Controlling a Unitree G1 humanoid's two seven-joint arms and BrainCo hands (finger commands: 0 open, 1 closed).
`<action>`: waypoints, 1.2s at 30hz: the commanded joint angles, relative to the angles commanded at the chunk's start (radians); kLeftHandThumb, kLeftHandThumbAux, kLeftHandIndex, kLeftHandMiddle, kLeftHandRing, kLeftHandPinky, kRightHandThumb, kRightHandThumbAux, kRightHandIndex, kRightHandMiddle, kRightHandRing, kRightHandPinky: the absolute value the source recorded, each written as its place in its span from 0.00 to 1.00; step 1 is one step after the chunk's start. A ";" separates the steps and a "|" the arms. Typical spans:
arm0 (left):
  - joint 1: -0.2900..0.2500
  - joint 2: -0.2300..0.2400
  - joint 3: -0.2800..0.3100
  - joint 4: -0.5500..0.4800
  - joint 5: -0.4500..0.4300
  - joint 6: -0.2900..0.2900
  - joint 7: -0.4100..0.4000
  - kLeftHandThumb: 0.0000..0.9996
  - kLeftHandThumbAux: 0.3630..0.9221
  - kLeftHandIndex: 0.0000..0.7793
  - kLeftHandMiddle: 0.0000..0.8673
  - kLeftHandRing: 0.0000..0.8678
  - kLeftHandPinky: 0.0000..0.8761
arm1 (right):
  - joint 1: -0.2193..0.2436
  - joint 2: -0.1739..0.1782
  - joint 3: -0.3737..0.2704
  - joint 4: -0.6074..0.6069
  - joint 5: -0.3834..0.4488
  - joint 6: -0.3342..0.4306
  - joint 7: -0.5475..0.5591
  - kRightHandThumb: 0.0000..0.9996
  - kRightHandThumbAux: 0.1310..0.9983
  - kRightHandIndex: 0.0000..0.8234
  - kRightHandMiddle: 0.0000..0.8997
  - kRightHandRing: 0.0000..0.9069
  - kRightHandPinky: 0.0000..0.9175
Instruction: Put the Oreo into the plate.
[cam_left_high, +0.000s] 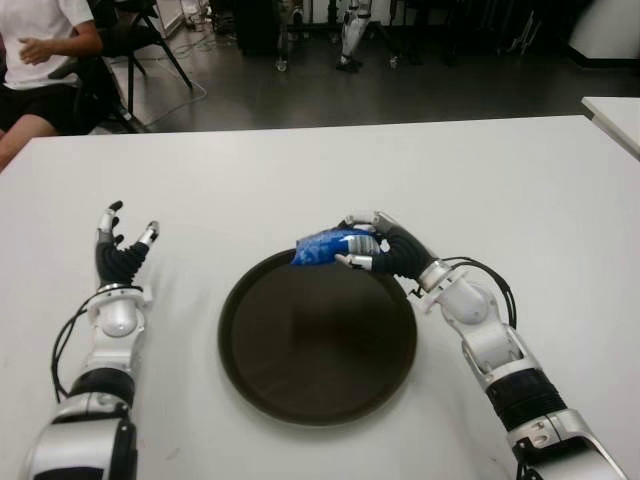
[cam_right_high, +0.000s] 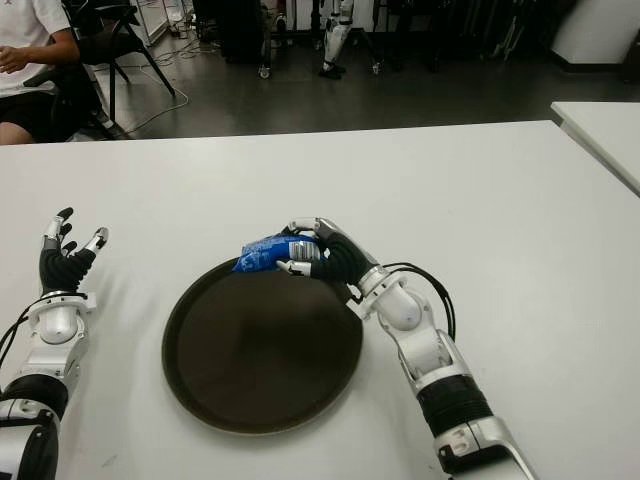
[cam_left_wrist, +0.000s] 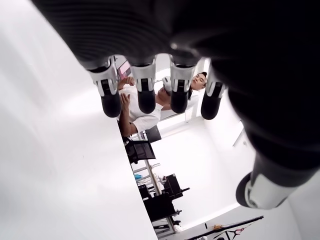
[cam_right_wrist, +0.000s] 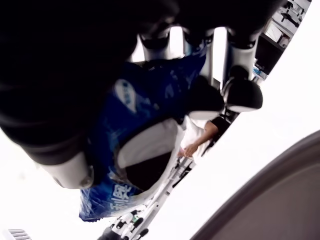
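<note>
A blue Oreo packet (cam_left_high: 322, 246) is held in my right hand (cam_left_high: 362, 248), whose fingers are curled around it just above the far rim of the round dark plate (cam_left_high: 318, 340). In the right wrist view the blue wrapper (cam_right_wrist: 145, 130) fills the space between thumb and fingers, with the plate's rim (cam_right_wrist: 280, 195) close by. The inside of the plate is bare. My left hand (cam_left_high: 122, 250) shows to the left of the plate, fingers spread and holding nothing.
The white table (cam_left_high: 300, 180) spreads on all sides of the plate. A second white table (cam_left_high: 615, 115) stands at the far right. A seated person (cam_left_high: 40, 60) and chairs are beyond the table's far left edge.
</note>
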 joint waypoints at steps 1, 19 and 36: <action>0.000 0.000 0.000 0.000 0.000 0.000 -0.001 0.00 0.48 0.00 0.00 0.00 0.00 | 0.002 0.000 0.001 -0.004 -0.001 0.003 -0.001 0.85 0.63 0.49 0.57 0.93 0.92; 0.002 0.002 0.008 0.006 -0.007 -0.008 -0.001 0.00 0.50 0.00 0.00 0.00 0.00 | 0.003 -0.060 0.051 -0.061 -0.065 0.060 0.044 0.85 0.63 0.50 0.58 0.94 0.92; -0.001 0.002 0.003 0.007 0.003 -0.004 0.001 0.00 0.50 0.00 0.00 0.00 0.00 | -0.040 -0.123 0.090 -0.054 -0.084 0.056 0.125 0.65 0.58 0.43 0.51 0.65 0.58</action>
